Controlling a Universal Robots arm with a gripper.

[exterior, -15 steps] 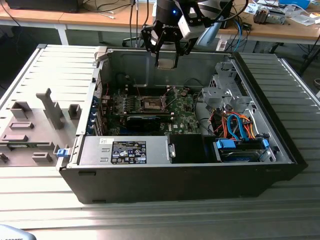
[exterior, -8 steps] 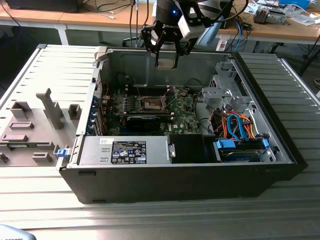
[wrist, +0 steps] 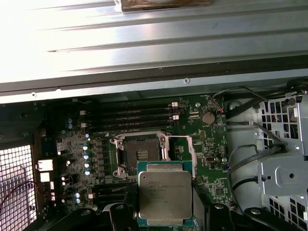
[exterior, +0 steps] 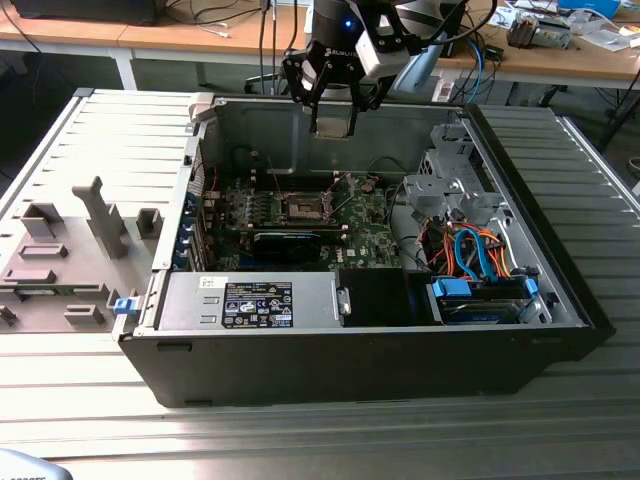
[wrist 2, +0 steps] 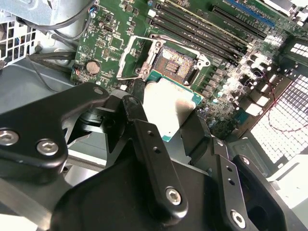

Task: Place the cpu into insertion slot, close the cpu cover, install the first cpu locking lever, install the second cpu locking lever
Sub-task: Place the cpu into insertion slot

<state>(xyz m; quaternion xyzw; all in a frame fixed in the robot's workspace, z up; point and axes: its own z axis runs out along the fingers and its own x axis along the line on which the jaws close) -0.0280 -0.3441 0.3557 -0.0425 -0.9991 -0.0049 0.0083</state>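
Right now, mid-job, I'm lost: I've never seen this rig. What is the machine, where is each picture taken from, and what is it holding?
It is one robot arm with a black gripper at its tip. The exterior view looks from off the arm at an open computer case lying on a grey ribbed table; the gripper hangs above it. Both wrist views ride on the arm and look past the gripper at the green board inside. The gripper is shut on the cpu, a flat silvery square, held clear of the board. The insertion slot is empty, and the cpu cover is swung open beside it.
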